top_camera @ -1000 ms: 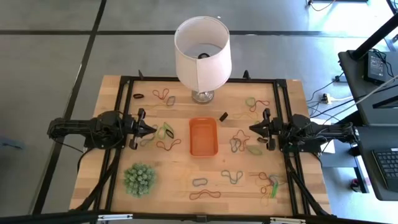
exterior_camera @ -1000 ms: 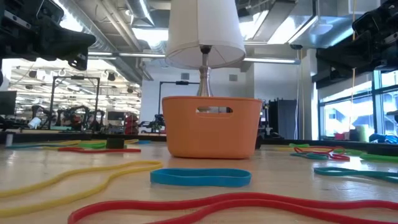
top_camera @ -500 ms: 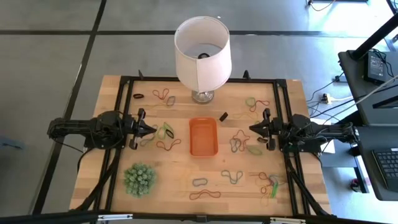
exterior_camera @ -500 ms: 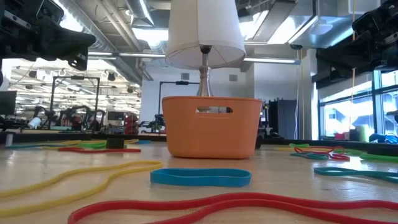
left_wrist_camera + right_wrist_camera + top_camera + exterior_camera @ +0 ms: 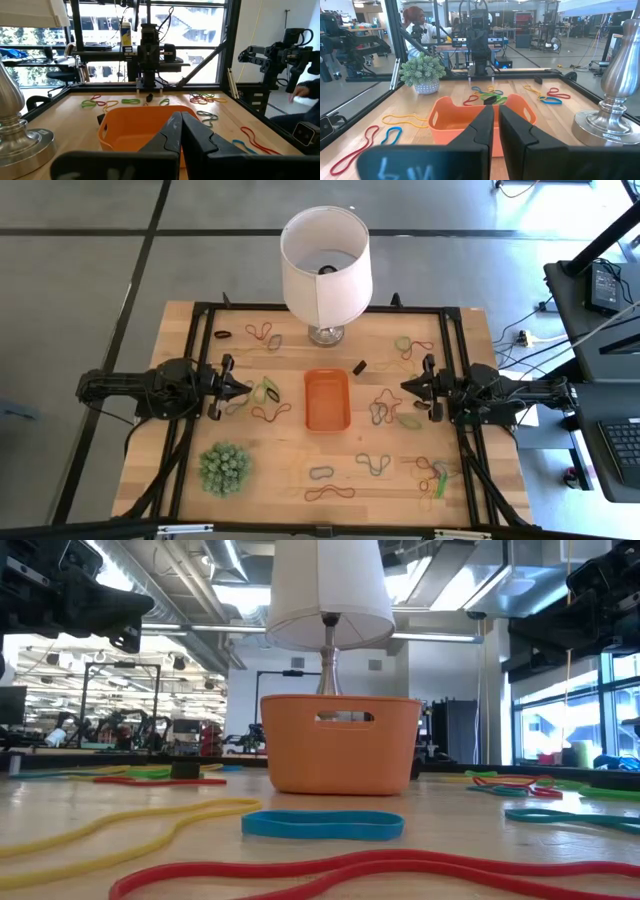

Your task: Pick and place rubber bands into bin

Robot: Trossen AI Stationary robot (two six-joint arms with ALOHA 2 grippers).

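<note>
Left gripper [image 5: 243, 389] at 9 o'clock of orange bin [image 5: 326, 400], arm stretched level, fingers pressed together, empty. Right gripper [image 5: 407, 387] at 3 o'clock, arm level, pointing at bin, fingers together, empty. Bin at table [image 5: 290, 470] centre, lamp [image 5: 324, 268] at 12 o'clock. Rubber bands [image 5: 374, 463] scattered on table around bin; spiky plant [image 5: 223, 468] at 7 o'clock.

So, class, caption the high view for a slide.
Empty orange bin mid-table, rubber bands scattered, both tools parked alongside.

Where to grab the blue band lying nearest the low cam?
Take the blue band across one long strand near the middle, coming straight down from above. It stands on edge on the table as a narrow loop, so there is an upright wall to catch from the side.
</note>
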